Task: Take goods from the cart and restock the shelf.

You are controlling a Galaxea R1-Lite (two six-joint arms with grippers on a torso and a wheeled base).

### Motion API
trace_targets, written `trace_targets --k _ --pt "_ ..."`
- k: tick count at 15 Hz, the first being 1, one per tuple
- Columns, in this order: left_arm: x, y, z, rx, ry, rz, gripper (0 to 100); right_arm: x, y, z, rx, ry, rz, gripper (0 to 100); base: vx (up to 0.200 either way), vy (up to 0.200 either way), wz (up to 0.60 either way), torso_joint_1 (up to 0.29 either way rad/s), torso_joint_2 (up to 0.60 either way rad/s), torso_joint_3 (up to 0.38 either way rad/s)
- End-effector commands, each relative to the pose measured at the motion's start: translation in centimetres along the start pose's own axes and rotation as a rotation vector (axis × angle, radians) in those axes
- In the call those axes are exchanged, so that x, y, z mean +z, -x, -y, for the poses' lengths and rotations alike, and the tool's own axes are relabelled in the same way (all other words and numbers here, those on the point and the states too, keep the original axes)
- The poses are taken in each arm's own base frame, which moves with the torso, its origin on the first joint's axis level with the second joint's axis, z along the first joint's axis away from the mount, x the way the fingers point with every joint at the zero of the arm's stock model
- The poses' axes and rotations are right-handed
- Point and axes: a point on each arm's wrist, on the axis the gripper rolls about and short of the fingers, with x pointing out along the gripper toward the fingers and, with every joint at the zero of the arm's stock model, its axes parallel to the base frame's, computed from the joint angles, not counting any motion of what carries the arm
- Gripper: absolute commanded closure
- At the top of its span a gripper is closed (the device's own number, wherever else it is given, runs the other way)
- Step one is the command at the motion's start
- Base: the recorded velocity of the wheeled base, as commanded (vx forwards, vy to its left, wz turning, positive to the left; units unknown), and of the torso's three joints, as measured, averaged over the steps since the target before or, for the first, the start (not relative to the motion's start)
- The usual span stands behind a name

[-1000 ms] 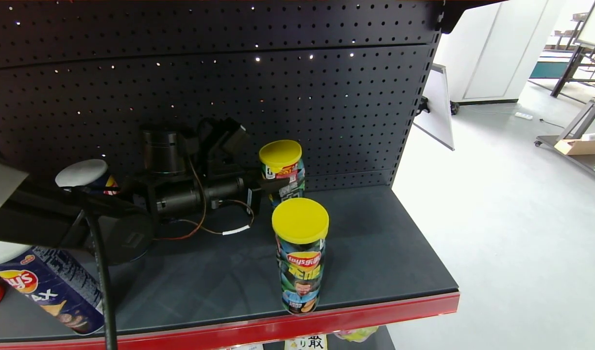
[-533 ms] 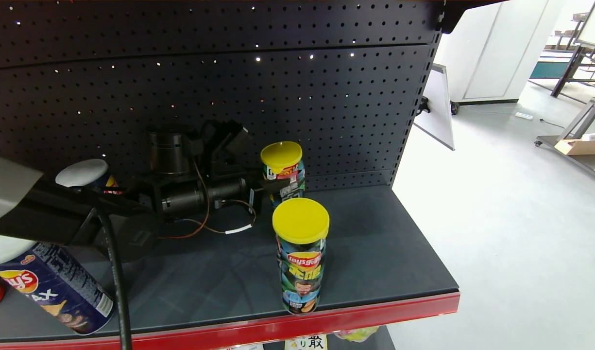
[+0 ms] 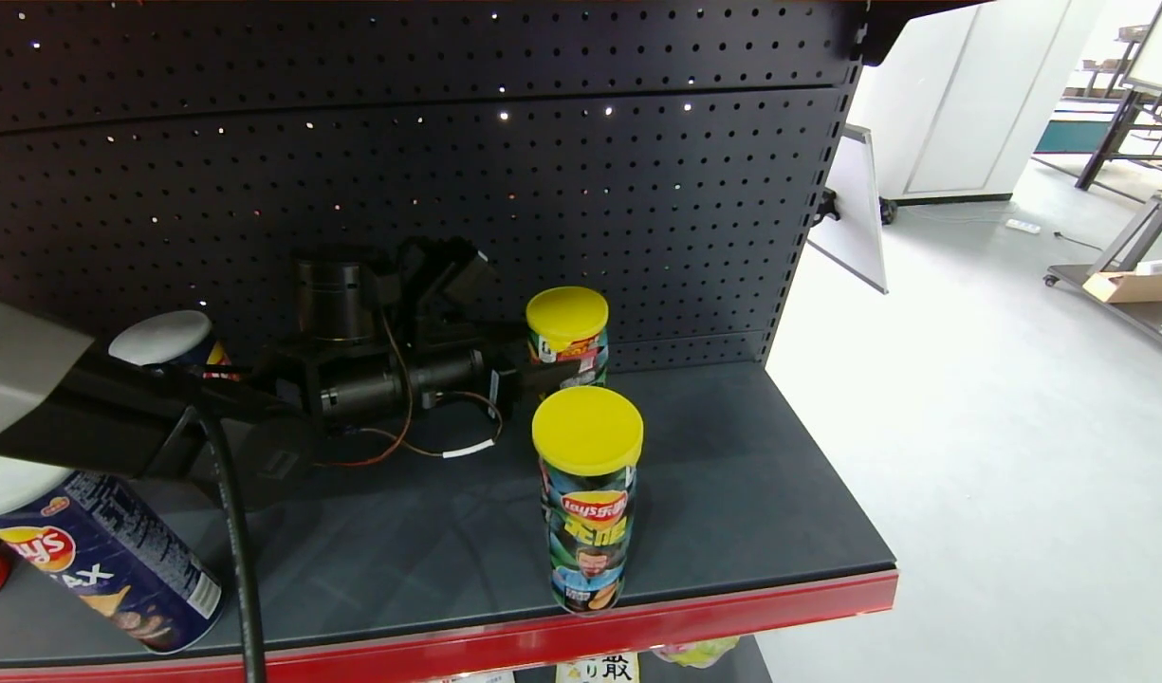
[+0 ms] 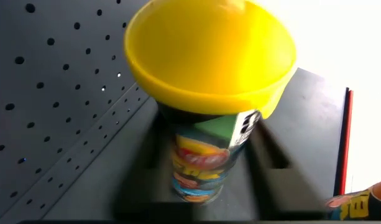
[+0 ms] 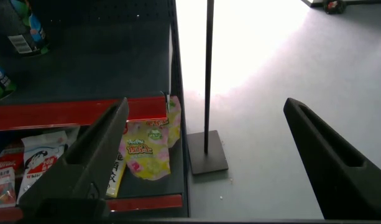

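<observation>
The yellow-lidded can (image 3: 567,332) has shifted toward the robot's right since the earlier frames, carried by the left claw (image 3: 541,372), which is now opening to release it. Its long axis is upright. It is just behind the front can (image 3: 588,493) and close to the pegboard (image 3: 694,190). I cannot tell whether its base touches the shelf (image 3: 751,474). Both labels show a red-and-yellow logo amid bright print. The right claw (image 5: 206,109) hangs wide and empty, well apart.
</observation>
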Motion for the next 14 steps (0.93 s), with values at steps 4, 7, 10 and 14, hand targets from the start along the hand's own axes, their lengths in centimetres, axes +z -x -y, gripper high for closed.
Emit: trace_targets --k 4,7,10,14 --pt "0.9 0.9 0.3 0.007 -0.01 0.019 0 0.0 0.0 0.0 0.001 0.0 0.0 0 0.0 0.0 0.0 0.0 0.0 0.0" --pt "1.1 3.7 0.7 0.039 -0.007 0.019 0 0.0 0.0 0.0 0.001 0.0 0.0 0 0.0 0.0 0.0 0.0 0.0 0.0" --pt "1.2 7.7 2.3 0.11 -0.009 0.014 0 0.0 0.0 0.0 0.001 0.0 0.0 0 0.0 0.0 0.0 0.0 0.0 0.0" --pt "2.8 14.2 5.8 0.217 -0.024 0.047 0 0.0 0.0 0.0 0.001 0.0 0.002 0 0.0 0.0 0.0 0.0 0.0 0.0"
